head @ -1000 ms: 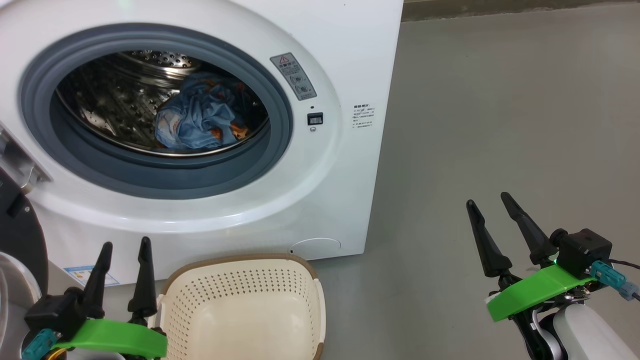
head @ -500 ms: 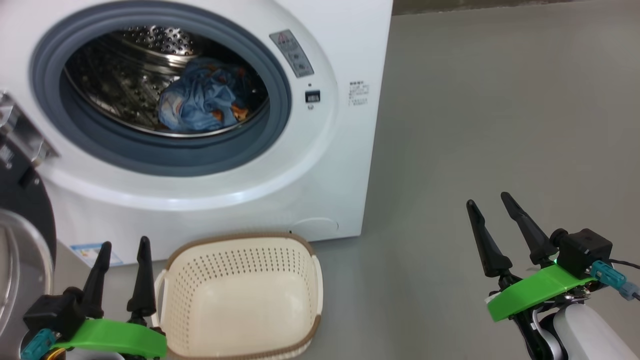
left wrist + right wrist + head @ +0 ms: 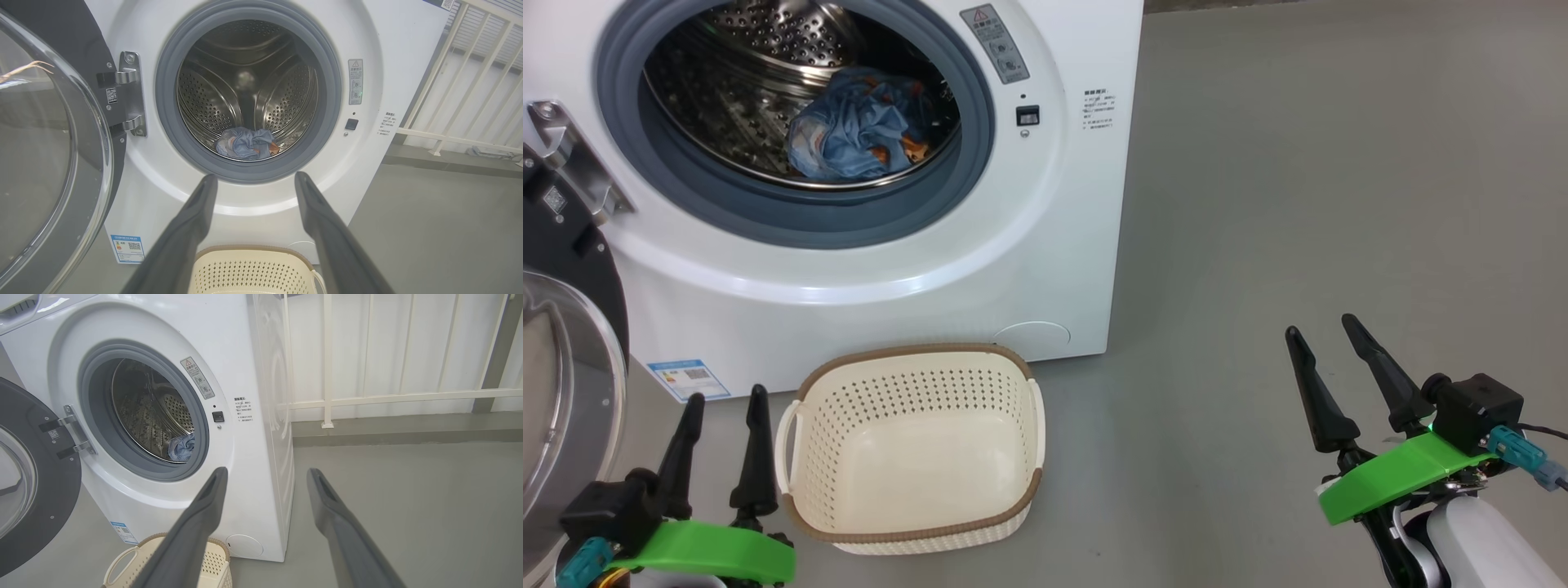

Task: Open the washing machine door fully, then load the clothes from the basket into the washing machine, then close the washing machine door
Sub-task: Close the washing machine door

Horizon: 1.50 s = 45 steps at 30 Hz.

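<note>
My left hand (image 3: 727,396) hangs released at 7 o'clock in the head view, fingers spread, just beside the basket (image 3: 907,353). My right hand (image 3: 1321,325), also released and holding nothing, is at 4 o'clock over bare floor (image 3: 1298,180), well apart from everything. The basket sits at 6, its far rim near the washer (image 3: 849,278). The clothes (image 3: 854,135) lie in the drum (image 3: 735,106) at 11. The door (image 3: 580,253) stands swung out at 9, its edge near my left hand.
</note>
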### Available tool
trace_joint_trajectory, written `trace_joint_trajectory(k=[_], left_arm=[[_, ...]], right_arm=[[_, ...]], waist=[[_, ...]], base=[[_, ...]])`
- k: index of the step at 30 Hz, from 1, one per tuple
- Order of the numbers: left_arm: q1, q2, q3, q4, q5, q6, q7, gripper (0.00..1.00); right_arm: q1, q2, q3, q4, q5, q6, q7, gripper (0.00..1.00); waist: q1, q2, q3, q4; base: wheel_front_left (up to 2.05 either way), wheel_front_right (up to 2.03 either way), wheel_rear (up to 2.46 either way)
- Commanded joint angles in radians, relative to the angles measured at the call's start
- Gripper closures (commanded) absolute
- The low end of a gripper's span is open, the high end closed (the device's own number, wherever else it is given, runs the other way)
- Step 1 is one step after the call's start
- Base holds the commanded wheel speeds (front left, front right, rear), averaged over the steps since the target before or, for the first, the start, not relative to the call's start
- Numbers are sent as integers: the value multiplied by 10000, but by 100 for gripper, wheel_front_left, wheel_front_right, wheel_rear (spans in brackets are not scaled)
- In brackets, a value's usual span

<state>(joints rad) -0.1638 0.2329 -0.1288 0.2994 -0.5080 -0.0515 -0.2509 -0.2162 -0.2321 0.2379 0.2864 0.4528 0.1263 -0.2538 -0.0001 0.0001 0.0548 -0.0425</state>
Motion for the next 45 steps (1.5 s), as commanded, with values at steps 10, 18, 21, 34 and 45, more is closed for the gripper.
trace_joint_trajectory(k=[10, 18, 21, 34, 45], left_arm=[[-183, 225, 313, -317, 110, 139, -103, 0], [-204, 233, 251, -252, 73, 150, -103, 0], [-197, 235, 225, -231, 64, 150, -104, 0], [-197, 250, 102, -201, 47, 190, -104, 0], [-204, 288, 15, -164, 25, 250, -104, 0]], right_arm=[[-10, -110, 133, -215, 218, 44, -80, 0], [-15, -117, 157, -204, 207, 44, -80, 0], [-8, -121, 179, -193, 208, 44, -80, 0], [19, -167, 252, -176, 236, 44, -80, 0], [50, -62, 262, -139, 233, 44, -80, 0]], waist=[[1, -1, 3, 16], [1, -1, -20, 28], [1, -1, -49, 33], [1, -1, -92, 76], [1, -1, -140, 238]], base=[[0, 0, 0], [0, 0, 0], [0, 0, 0], [0, 0, 0], [0, 0, 0]])
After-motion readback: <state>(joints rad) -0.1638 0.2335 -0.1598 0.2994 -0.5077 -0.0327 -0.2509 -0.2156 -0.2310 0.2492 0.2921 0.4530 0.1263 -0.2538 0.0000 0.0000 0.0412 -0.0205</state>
